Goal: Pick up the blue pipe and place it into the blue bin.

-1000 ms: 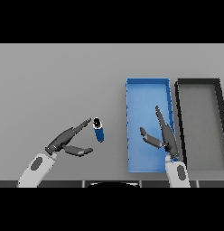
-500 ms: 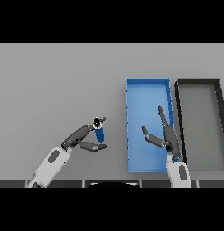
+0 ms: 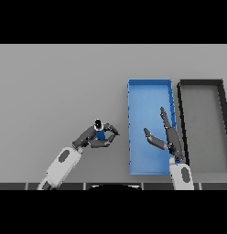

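Note:
The blue pipe [image 3: 100, 132] with a dark cap stands in my left hand [image 3: 94, 137], whose fingers and thumb curl round it, left of the blue bin [image 3: 149, 98]. Only the pipe's top and a bit of blue show between the fingers. The bin is a long open box lying lengthwise on the grey table. My right hand [image 3: 169, 136] hovers over the bin's near right part, fingers straight and thumb spread, holding nothing.
A dark grey bin [image 3: 202, 87] of the same shape lies right beside the blue one, at the table's right edge. The grey table [image 3: 56, 87] stretches away to the left and back.
My left hand has moved right, reached the pipe and closed its fingers round it; the pipe is still in about the same spot. The right hand has stayed in place.

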